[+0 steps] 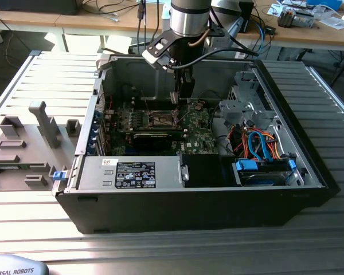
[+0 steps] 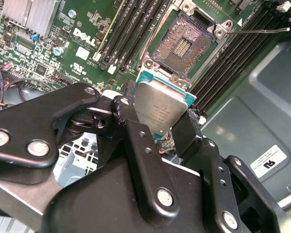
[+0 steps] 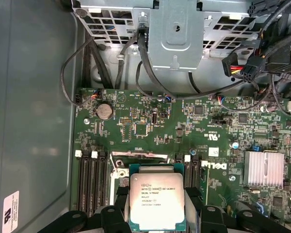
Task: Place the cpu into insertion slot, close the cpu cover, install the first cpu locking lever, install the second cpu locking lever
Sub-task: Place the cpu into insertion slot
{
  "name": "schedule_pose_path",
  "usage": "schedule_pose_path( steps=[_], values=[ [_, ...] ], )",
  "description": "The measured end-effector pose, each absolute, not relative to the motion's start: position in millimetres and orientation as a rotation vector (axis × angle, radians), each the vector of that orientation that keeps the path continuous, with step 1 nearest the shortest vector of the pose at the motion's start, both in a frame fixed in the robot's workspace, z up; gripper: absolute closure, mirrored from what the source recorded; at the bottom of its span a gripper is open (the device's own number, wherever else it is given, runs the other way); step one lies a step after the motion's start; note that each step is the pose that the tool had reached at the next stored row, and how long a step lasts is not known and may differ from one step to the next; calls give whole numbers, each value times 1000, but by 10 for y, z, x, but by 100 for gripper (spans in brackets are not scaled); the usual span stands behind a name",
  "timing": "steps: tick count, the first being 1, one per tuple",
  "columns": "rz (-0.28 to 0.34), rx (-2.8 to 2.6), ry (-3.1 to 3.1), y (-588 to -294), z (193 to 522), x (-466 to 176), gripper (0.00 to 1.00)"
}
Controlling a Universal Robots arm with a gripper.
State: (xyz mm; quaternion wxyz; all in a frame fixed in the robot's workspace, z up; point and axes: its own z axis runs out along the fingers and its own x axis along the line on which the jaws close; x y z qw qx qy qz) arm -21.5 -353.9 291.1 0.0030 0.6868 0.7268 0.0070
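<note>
Hand [image 2: 160,128] is clamped on two opposite edges of the cpu [image 2: 162,109], silver top outward, holding it close above the open insertion slot [image 2: 183,46] of the green motherboard [image 2: 82,48] inside the black computer case [image 1: 189,212].

Robotics lab: slatted metal bench [image 1: 160,246], cable-strewn desks [image 1: 120,17] behind.

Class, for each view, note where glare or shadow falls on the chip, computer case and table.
Exterior view: sunlight bands brighten the table, while the computer case is dimmer inside. Second wrist view: the chip, clamped in the gripper, shows a pale sheen on its metal top. First wrist view: the chip is evenly lit, without glare.
</note>
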Motion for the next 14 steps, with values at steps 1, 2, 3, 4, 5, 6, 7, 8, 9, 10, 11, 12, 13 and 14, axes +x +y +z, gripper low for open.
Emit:
schedule_pose_path(
  steps=[1,2,3,4,5,6,7,8,9,10,11,12,13,14],
  values=[
    [22,2154,2279,-3539,2909,-215,46],
    [22,2154,2279,-3538,2907,-215,46],
    [22,2154,2279,-3539,2904,-215,46],
    [22,2154,2279,-3539,2902,-215,46],
    [22,2154,2279,-3539,2901,-215,46],
    [22,2154,2279,-3538,2900,-215,46],
    [22,2154,2279,-3539,2899,-215,46],
    [22,2154,2279,-3539,2898,-215,46],
    [22,2154,2279,-3539,2896,-215,46],
    [22,2154,2279,-3539,2894,-215,46],
    [22,2154,2279,-3539,2893,-215,46],
    [22,2154,2279,-3538,2891,-215,46],
    [22,2154,2279,-3539,2889,-215,46],
    [22,2154,2279,-3539,2888,-215,46]
  ],
)
